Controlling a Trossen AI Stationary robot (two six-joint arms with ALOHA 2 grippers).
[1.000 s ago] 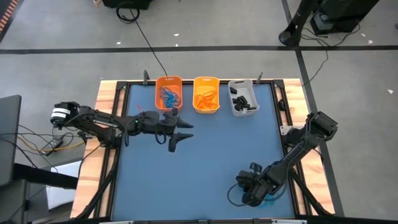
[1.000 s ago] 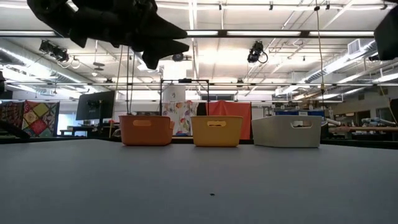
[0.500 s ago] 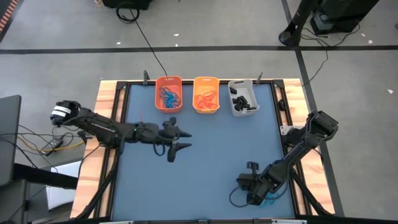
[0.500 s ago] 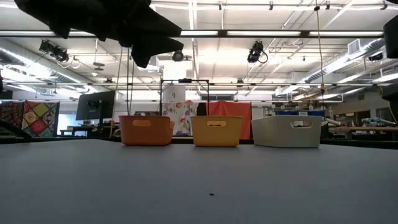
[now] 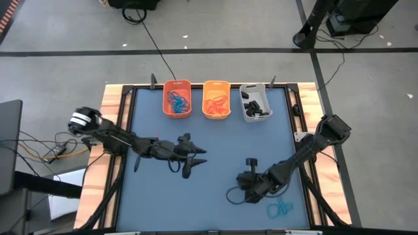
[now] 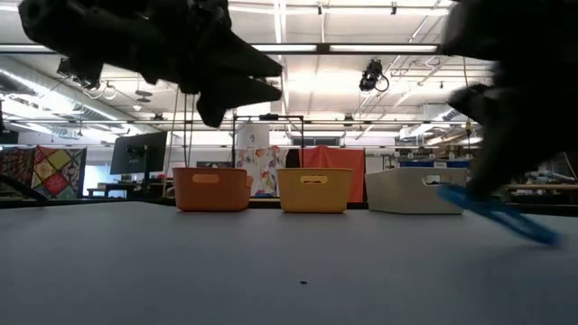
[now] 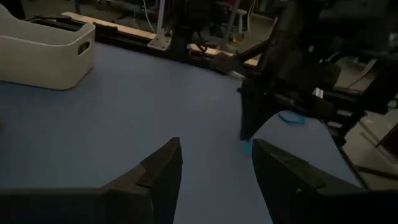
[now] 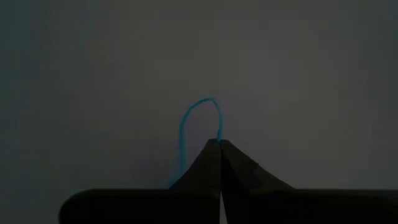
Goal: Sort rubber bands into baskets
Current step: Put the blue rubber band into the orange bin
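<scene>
The jaws of the right gripper (image 8: 219,144) are pressed fully together on a thin blue rubber loop (image 8: 198,127); those of the left gripper (image 5: 197,156) are about half open and nothing is held between them. No writing can be read anywhere. The flat, matte blue tabletop (image 5: 222,143) is framed by pale wooden edging. Along its far edge three small rectangular plastic baskets are lined up: an orange one (image 5: 177,98) filled with blue bands, a yellow-orange one (image 5: 217,99) filled with orange bands, and a light grey-white one (image 5: 255,102) filled with chunky black bands. A tangle of thin blue bands (image 5: 279,208) is left near the front right edge.
</scene>
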